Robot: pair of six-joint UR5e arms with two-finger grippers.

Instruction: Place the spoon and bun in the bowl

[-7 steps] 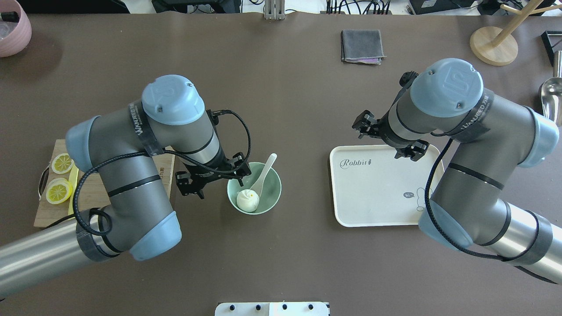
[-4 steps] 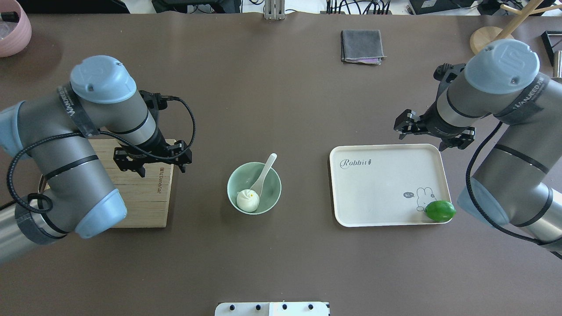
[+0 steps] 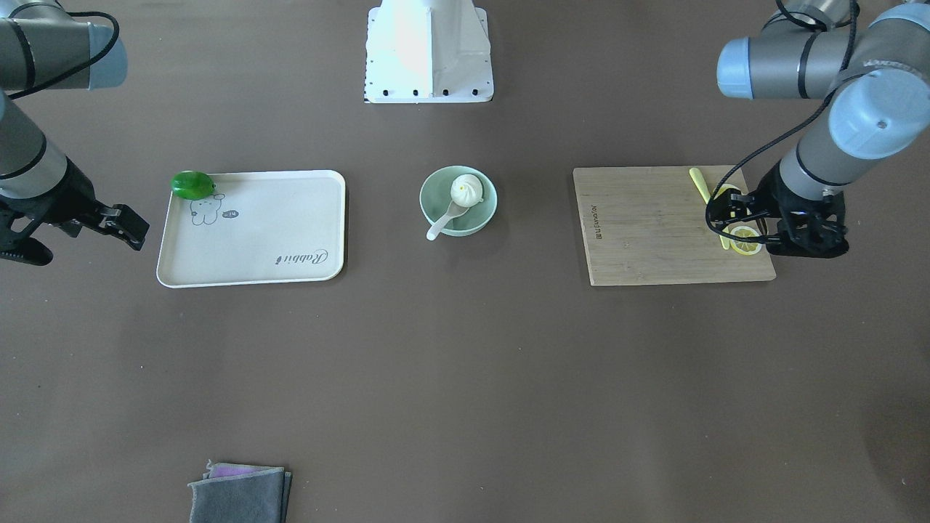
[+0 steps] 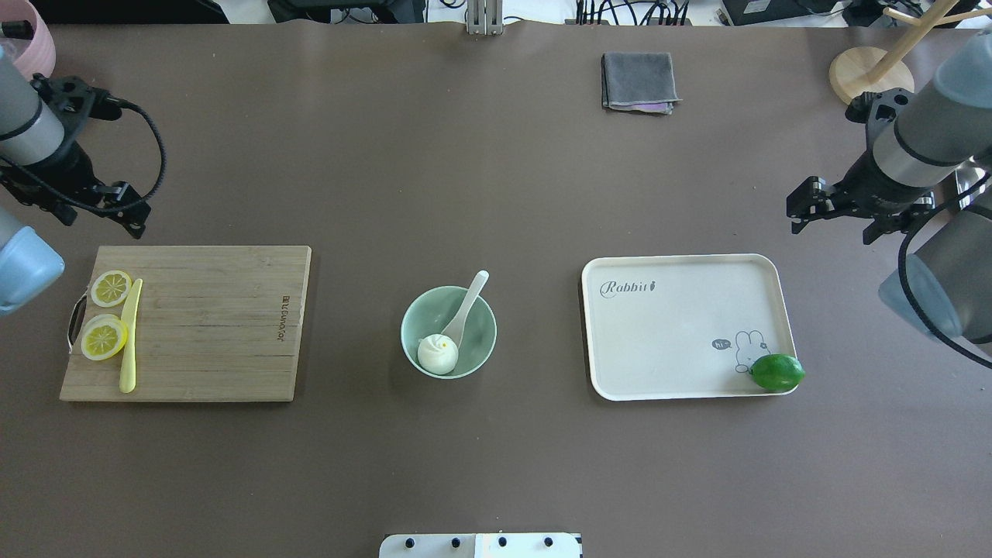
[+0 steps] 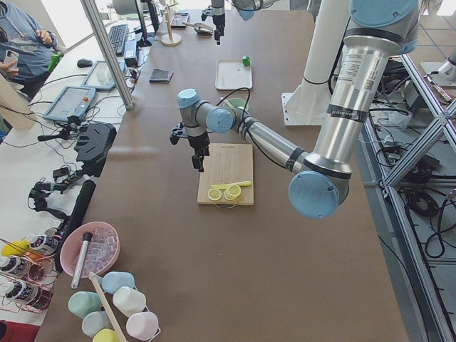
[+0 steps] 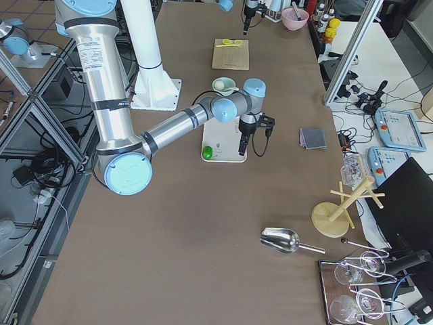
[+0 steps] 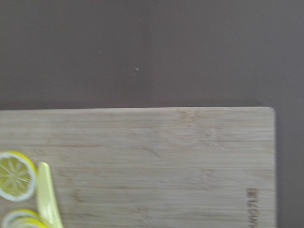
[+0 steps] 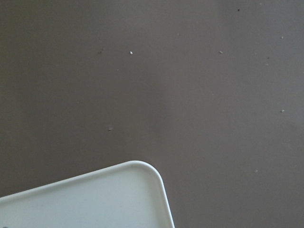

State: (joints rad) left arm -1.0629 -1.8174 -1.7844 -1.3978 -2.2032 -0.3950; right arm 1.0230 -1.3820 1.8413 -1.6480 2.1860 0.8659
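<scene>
While spoon point(image 4: 465, 306) and bun point(image 4: 437, 354) sit in the bowl point(image 4: 405, 329), we see left end effector point(image 4: 101, 217) wide. Right end effector point(image 4: 833, 225) gapes likewise.

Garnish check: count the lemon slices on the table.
3. All on the cutting board's handle end: one lemon slice toward the far edge, the other two overlapping nearer the robot, beside the yellow knife.

The front-facing view looks steeply down across the table point(image 3: 465, 378) toward the robot's base point(image 3: 429, 51); the overhead view looks forward and down from behind it, so sides swap. Both share the bowl point(image 4: 479, 341), tray point(image 4: 666, 341) and cutting board point(image 4: 209, 325). The side views look along the table from either end, farther off. Each wrist camera sits close, looking past the fingertips: that of the left gripper point(image 3: 776, 231) at the board's corner, that of the right gripper point(image 3: 76, 236) at the tray's corner.
</scene>
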